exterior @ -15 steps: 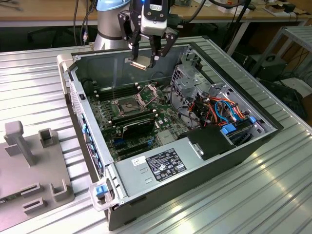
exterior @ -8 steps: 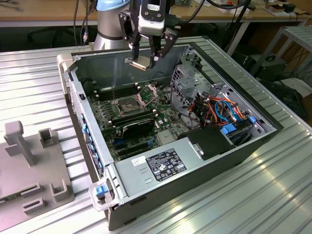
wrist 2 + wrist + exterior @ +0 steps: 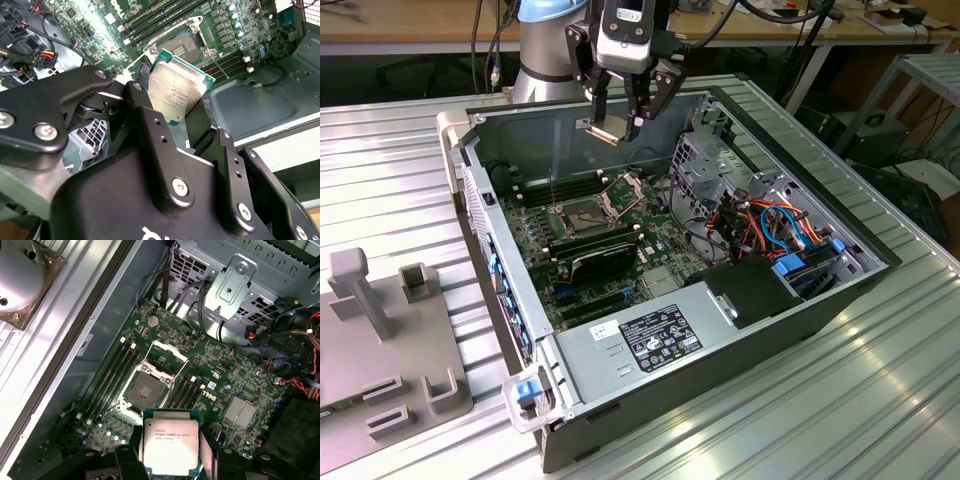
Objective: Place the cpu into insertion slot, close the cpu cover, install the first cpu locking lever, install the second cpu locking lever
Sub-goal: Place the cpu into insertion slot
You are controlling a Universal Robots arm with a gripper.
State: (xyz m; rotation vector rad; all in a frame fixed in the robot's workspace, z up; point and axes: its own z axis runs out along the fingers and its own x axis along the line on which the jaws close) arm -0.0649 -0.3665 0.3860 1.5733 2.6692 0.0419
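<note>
cpu (image 3: 170, 447) pinched by opposite edges in the end effector (image 3: 618, 125), lid side up so contacts likely face down, hovers above the open case (image 3: 535, 135), short of the insertion slot (image 3: 145, 390), whose cpu cover (image 3: 167, 356) stands flipped up, leaving the socket bare.
</note>
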